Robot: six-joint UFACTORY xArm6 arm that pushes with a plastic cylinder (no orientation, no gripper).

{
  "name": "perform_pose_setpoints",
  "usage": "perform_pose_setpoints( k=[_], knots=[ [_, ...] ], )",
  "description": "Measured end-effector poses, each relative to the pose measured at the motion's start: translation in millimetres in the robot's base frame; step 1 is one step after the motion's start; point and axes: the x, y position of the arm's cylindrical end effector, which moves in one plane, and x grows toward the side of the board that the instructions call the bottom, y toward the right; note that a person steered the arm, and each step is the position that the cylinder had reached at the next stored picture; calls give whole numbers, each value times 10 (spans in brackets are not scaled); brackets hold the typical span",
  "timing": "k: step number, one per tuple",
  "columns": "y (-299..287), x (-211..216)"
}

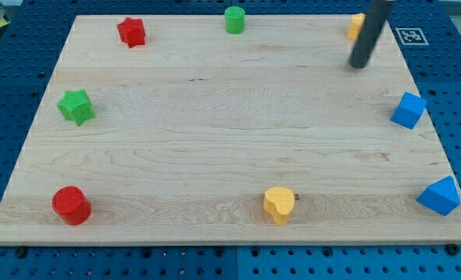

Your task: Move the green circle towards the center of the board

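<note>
Green circle (235, 19) sits at the view's top edge of the wooden board (214, 124), a little right of the board's mid-line; upright, touching no other block. My tip (359, 65) is down near the view's top right, well apart from the green circle and to its right; rod leans up toward the top of the view. No claw on this arm, only the rod, so nothing to report as apart or together.

Neighbours: a yellow block (356, 26), shape not readable, is partly hidden behind the rod just above my tip; red star (131, 32) at top left, well left of the green circle; green star (76, 106) at the left edge; red cylinder (71, 205) at bottom left; yellow heart (278, 204) at the bottom, right of centre; blue cube (409, 110) at the right edge; a blue block (439, 195), wedge-like, at bottom right.

All blocks lie round the board's rim; none stands between the green circle and the board's middle; none between my tip and the green circle.
</note>
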Motion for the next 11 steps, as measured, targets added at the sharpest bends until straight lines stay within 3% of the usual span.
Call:
perform_pose_setpoints(
  k=[4,7,9,10,11],
  knots=[
    [-1089,-1299],
    [-2003,-1127],
    [-2193,-1231],
    [-2193,-847],
    [-2302,-741]
  ],
)
